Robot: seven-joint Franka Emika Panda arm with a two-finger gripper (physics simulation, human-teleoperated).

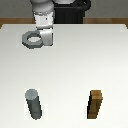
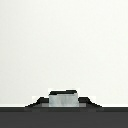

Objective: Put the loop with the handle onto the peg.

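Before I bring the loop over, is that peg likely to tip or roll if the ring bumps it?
The peg stands upright as a tall, narrow cylinder, so a sideways knock near its top could probably tip it, unless it is fixed to the table, which I cannot tell. Once down, its round body would likely roll. It looks rigid, so it should not bend under the loop.

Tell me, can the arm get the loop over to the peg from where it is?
Probably yes. The tool sits at the loop with the handle, and bare table lies between it and the peg; the brown block stands off to the side.
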